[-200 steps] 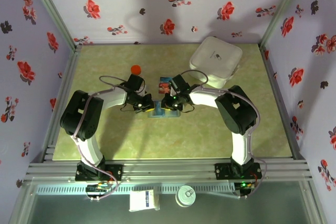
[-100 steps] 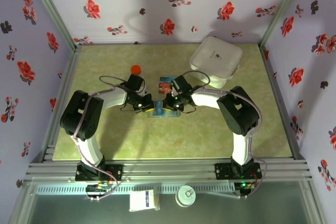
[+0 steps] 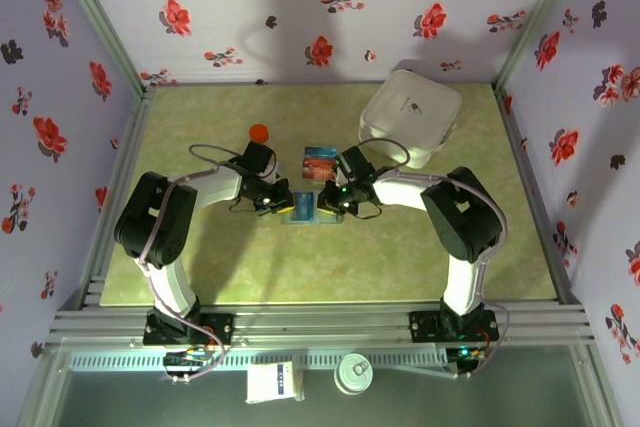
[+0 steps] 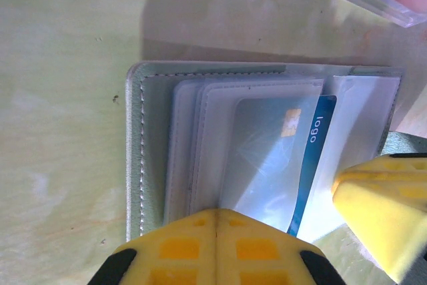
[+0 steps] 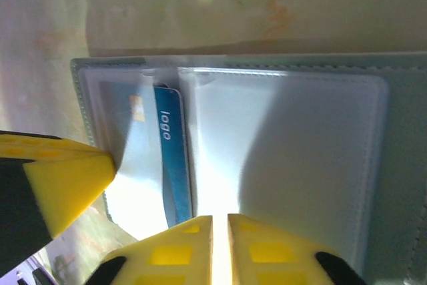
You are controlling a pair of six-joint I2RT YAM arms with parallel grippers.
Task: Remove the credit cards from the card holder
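Box [image 3: 319, 160] of clear plastic lies just beyond the card holder [image 4: 148, 151].

The card holder [image 5: 403, 165] is seen lying open on the greenish table [image 5: 40, 31]. A blue credit card [image 5: 168, 158] marked "logo" is held in its left clear sleeve [image 5: 123, 118]. The right gripper [image 5: 221, 245] is poised at the lower edge, its yellow pads almost closed. A separate yellow fingertip [image 5: 63, 175] touches the left sleeve.

**Legible text.** You can read one word, "logo", in white letters on the blue rectangular plastic card [image 4: 311, 158] [image 5: 170, 145] among the clear sleeves of the open grey-blue bifold card holder [image 4: 137, 165]. The small dark mark on the large white rounded case [image 3: 410, 117], far right, is too small to read.
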